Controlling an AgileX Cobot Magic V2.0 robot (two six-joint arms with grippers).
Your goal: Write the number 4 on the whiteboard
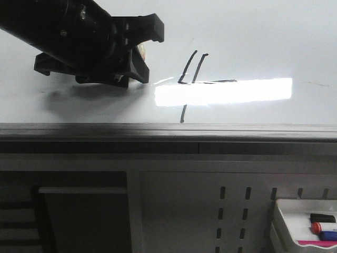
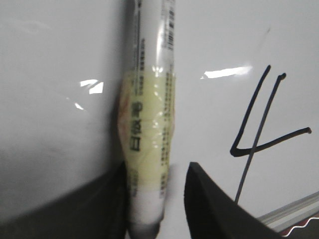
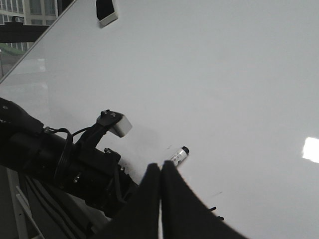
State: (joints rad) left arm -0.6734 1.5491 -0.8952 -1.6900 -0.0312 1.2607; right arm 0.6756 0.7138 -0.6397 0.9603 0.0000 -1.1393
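Observation:
The whiteboard [image 1: 253, 42] lies flat and shows in every view. The number 4 [image 1: 194, 81] is drawn on it in thin black strokes, partly under a bright light reflection; it also shows in the left wrist view [image 2: 255, 148]. My left gripper [image 1: 149, 50] is low over the board just left of the 4. Its jaws are open around a white marker with yellow tape [image 2: 147, 124]: one finger touches it, the other stands apart. My right gripper [image 3: 160, 167] is shut and empty; beyond it the marker's end [image 3: 178, 155] rests on the board.
The board's grey metal edge [image 1: 168, 132] runs across the front. Below it is a perforated panel [image 1: 231, 211], and a small white tray of markers [image 1: 308, 221] sits at the lower right. The left arm [image 3: 60, 159] shows dark beside the right gripper.

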